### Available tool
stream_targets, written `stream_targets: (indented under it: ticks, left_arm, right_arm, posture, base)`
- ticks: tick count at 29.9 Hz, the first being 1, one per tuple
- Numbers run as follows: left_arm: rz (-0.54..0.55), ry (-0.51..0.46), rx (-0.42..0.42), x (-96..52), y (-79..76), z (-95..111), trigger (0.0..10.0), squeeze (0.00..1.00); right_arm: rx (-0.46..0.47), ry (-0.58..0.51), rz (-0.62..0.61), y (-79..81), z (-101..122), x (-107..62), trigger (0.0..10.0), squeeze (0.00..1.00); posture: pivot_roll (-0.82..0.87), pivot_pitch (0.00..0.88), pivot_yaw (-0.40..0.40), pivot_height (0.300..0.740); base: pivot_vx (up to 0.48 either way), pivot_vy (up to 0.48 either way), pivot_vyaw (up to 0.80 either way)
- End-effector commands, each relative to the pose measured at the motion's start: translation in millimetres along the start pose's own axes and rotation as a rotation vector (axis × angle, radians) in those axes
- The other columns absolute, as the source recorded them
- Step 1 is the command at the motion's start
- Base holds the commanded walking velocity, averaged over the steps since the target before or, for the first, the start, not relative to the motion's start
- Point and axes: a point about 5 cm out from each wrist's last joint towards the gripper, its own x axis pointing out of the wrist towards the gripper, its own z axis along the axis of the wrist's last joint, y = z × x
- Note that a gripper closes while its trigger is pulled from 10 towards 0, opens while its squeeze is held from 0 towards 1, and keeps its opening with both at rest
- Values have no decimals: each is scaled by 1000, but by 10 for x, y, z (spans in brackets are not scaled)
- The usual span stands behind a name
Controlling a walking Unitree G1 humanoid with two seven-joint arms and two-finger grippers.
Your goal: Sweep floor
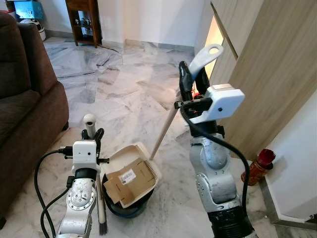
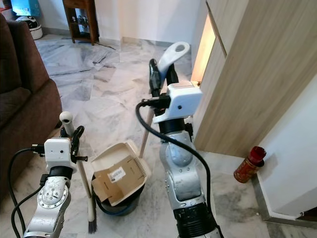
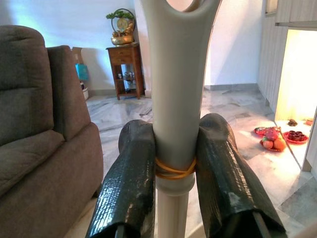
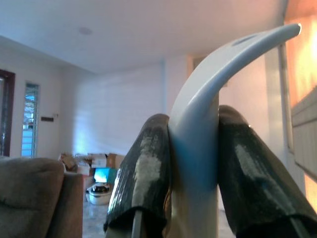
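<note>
So the robot has both sweeping tools in hand. Its right gripper [image 1: 192, 79] is lifted up high by the wooden cupboard [image 1: 277, 74], and its jaws are clenched tight on the curved top of the dustpan handle [image 1: 205, 55]. The long pale stick slopes down from there to the dustpan [image 1: 136, 171], so the robot can hold the pan from far up without bending over.

The pan is not flat on the floor. It sits tipped over the rim of a dark bucket [image 1: 126, 208], and a flat piece of brown cardboard [image 1: 130, 179] with a white label lies in the pan, partly over the bucket. My guess is the pan is held there so its load can slide down into the bucket, which looks like the emptying step after some sweeping.

The left gripper [image 1: 92, 134] is also high, well above the bucket's height. Its jaws are squeezed on the broom handle [image 3: 179, 99], just above a yellow rubber band [image 3: 174, 171]. The broom stands nearly upright with its dark bristles [image 1: 103, 228] down at the marble floor [image 1: 129, 89], so it is kept out of the way while the pan does its work.

A brown sofa [image 1: 25, 114] stands to the robot's left and a red bottle [image 1: 257, 166] stands by the wall on its right
</note>
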Motion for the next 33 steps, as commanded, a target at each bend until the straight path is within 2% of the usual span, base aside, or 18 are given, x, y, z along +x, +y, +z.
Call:
stream_targets:
  ticks: [1,7,8,10,11,15,18,21,25,33]
  left_arm:
    - [-20,-59,14,25,-25,100,10000,0]
    - [-22,-61,17,20,-32,102,10000,0]
    - [-23,-61,17,22,-34,104,10000,0]
    - [-24,-61,17,22,-35,104,10000,0]
    - [-25,-60,17,21,-36,103,10000,0]
    - [-29,-61,20,20,-40,103,10000,0]
    - [-33,-63,23,23,-48,109,10000,0]
    - [-34,-63,24,24,-50,110,10000,0]
    - [-38,-64,29,17,-49,109,10000,0]
    - [-43,-69,42,26,-66,118,10000,0]
  right_arm:
    - [-10,-148,24,109,256,42,10000,0]
    - [-47,-204,86,292,316,-16,10000,0]
    - [-86,-224,123,349,319,-42,10000,0]
    - [-102,-232,143,382,313,-60,10000,0]
    - [-125,-249,176,453,314,-100,10000,0]
    - [-130,-264,210,557,320,-154,10000,0]
    - [-175,-306,292,706,334,-217,10000,0]
    - [-177,-312,306,742,333,-234,10000,0]
    - [-136,-307,311,807,349,-246,10000,0]
    - [-162,-316,307,810,339,-250,10000,0]
  posture:
    - [144,0,-82,740]
    - [146,0,-84,740]
    - [146,0,-84,740]
    - [144,0,-81,740]
    - [144,0,-81,740]
    - [144,0,-81,740]
    - [147,0,-80,740]
    - [148,0,-81,740]
    - [151,0,-82,740]
    - [152,0,-88,740]
  base:
    - [0,0,0]
    - [0,0,0]
    - [0,0,0]
    - [0,0,0]
    - [0,0,0]
    - [0,0,0]
    - [0,0,0]
    - [0,0,0]
    - [0,0,0]
    - [0,0,0]
